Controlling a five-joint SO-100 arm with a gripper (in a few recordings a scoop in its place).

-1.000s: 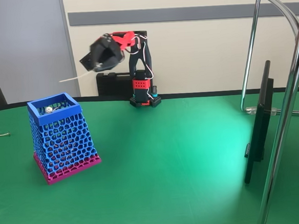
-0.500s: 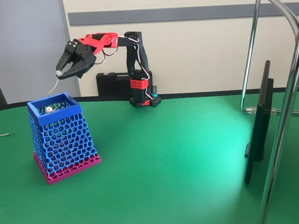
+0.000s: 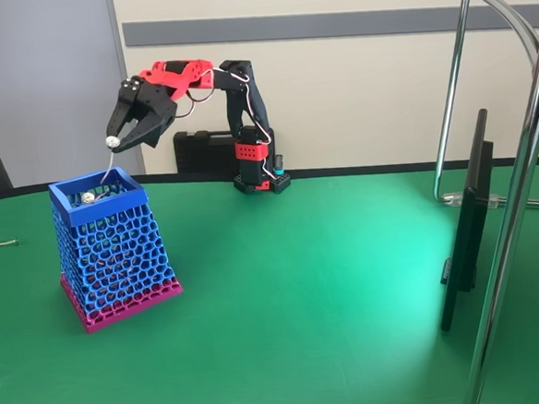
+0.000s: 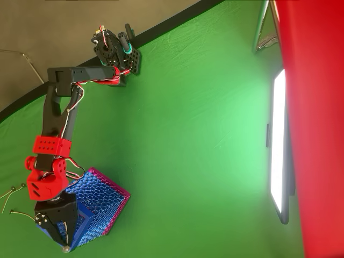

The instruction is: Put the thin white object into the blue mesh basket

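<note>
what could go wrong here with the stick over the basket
The thin white object hangs slanted from the gripper, its lower end right at the blue mesh basket rim; released now, it might catch the rim and tip outside. The basket looks tall and tapered, so a low gripper could nudge it.

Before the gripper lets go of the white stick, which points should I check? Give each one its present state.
1. Gripper shut on the stick: ok.
2. Stick hangs downward, ball tip up at the fingertips: ok.
3. Lower end of the stick inside the basket rim: cannot tell; it is at the rim.
4. Gripper above the basket opening, overhead view: cannot tell; it sits over one corner.
5. Basket upright on the table: ok.
</note>
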